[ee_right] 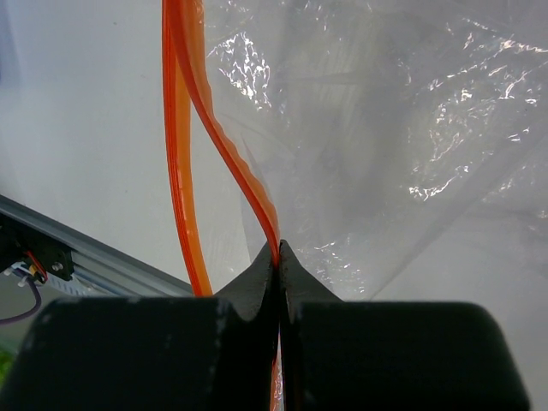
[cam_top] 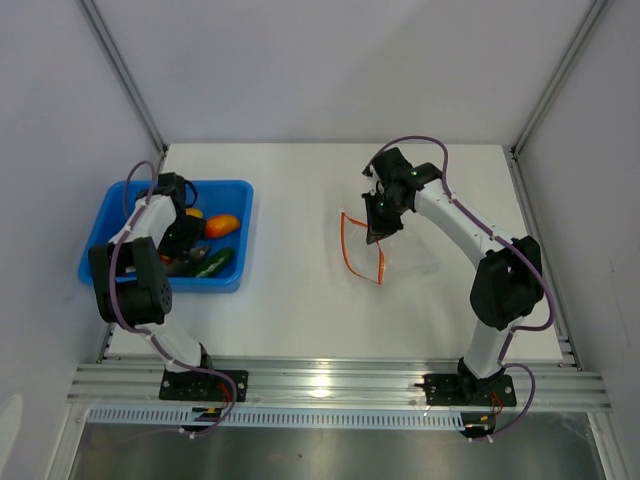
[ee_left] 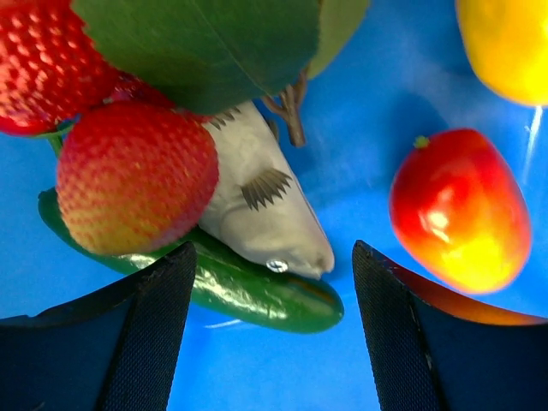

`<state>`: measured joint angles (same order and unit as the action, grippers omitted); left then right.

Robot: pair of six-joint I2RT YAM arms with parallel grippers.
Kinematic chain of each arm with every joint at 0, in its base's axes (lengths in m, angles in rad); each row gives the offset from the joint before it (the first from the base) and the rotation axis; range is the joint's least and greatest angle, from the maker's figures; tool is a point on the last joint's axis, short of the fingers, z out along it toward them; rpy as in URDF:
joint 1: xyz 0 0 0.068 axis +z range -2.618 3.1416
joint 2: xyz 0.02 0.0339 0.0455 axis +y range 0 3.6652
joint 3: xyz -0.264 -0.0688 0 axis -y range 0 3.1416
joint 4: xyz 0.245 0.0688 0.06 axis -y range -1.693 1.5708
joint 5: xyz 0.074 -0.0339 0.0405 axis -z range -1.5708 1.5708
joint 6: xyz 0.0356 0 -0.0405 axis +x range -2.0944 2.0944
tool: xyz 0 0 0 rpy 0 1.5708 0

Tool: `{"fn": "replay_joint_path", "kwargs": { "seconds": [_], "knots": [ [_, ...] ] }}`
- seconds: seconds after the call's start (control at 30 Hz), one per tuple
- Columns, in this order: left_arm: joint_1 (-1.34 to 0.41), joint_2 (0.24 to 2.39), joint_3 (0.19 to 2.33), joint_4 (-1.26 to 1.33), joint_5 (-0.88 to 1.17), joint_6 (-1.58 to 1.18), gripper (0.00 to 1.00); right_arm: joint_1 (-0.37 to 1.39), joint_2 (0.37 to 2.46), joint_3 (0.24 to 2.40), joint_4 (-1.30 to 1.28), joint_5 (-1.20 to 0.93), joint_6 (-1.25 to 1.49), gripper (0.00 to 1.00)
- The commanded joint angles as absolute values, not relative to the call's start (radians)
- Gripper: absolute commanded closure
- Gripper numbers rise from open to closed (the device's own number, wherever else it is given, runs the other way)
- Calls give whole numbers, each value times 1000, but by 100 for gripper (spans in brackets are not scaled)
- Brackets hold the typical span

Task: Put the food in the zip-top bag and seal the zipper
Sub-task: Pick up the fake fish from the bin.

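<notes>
The food lies in the blue tray at the left. In the left wrist view I see a green pepper, a red-yellow mango, a yellow mango and red strawberries. My left gripper is open just above the tray floor, the pepper's tip between its fingers, touching nothing. It also shows in the top view. The zip-top bag hangs from my right gripper, which is shut on one lip of the zipper. The bag's mouth gapes open mid-table below this gripper.
A grey toy fish and a green leaf lie among the food. An orange mango and a pepper show in the tray from above. Grey walls enclose the table; an aluminium rail runs along the near edge.
</notes>
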<state>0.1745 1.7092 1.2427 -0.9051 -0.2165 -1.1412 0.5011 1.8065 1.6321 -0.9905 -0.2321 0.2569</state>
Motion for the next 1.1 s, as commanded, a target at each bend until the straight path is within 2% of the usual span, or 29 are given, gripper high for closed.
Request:
{"fn": "replay_joint_path", "kwargs": {
  "seconds": [0.0, 0.3, 0.4, 0.5, 0.6, 0.67, 0.93, 1.07],
  "knots": [
    [186, 1730, 1261, -923, -268, -1193, 25, 509, 1769, 1631, -976, -215, 242, 100],
    [186, 1798, 1239, -952, -305, -1216, 29, 515, 1756, 1628, -973, -187, 235, 100],
    [186, 1798, 1241, -940, -327, -1213, 38, 517, 1747, 1618, -968, -179, 233, 100],
    [190, 1816, 1270, -965, -333, -1195, 55, 518, 1741, 1617, -966, -170, 232, 100],
    [190, 1801, 1267, -962, -333, -1192, 67, 520, 1736, 1618, -965, -163, 230, 100],
    [189, 1778, 1240, -947, -327, -1183, 71, 525, 1733, 1620, -965, -156, 229, 100],
    [190, 1634, 1249, -971, -290, -1117, 99, 526, 1726, 1631, -962, -144, 227, 100],
    [189, 1537, 1247, -980, -246, -1097, 99, 531, 1720, 1641, -963, -137, 225, 100]
  ]
}}
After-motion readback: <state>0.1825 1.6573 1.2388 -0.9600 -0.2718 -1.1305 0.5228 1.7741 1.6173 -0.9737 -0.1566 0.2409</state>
